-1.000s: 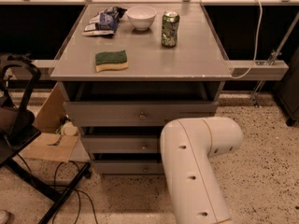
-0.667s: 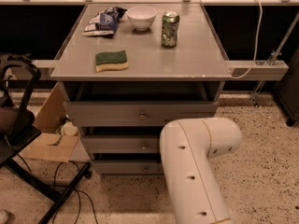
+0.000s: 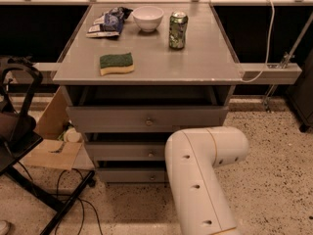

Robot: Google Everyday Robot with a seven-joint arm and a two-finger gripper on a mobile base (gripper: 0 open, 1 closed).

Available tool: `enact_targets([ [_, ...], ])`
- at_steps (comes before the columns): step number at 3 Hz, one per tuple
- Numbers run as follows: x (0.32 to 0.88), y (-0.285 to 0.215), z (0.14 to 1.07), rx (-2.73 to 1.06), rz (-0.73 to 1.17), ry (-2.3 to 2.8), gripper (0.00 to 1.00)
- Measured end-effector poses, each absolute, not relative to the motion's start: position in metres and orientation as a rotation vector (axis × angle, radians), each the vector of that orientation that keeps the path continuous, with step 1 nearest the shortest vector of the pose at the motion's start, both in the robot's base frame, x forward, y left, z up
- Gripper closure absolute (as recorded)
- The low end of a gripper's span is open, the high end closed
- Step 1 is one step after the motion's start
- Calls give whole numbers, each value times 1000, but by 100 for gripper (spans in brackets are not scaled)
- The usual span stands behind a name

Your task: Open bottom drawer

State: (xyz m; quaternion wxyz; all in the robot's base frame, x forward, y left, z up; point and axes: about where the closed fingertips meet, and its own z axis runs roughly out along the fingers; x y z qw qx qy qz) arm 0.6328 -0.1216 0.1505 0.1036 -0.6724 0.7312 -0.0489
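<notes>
bottom drawer point(image 3: 128, 175): appears closed | arm point(image 3: 198, 180): elbow fronting its right end | pincer: out of sight, grip state cannot tell

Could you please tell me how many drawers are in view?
3, stacked under the tabletop: top drawer, middle drawer, bottom drawer; the robot arm hides the lower two's right ends. The gripper is out of view.

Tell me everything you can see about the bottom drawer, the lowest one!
The bottom drawer is the lowest of three grey drawers under the table, just above the speckled floor. Its flat grey front looks narrow and plain, with a small round metal knob. It looks shut: none of its inside shows. The robot's white arm hides one end. I cannot tell if the arm touches it. The gripper is out of view.
</notes>
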Motion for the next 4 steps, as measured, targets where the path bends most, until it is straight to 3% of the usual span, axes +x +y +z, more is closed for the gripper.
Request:
enact_targets([
  [3, 604, -132, 152, -2067, -160, 2274, 65],
  [4, 590, -139, 160, -2095, -157, 2303, 96],
])
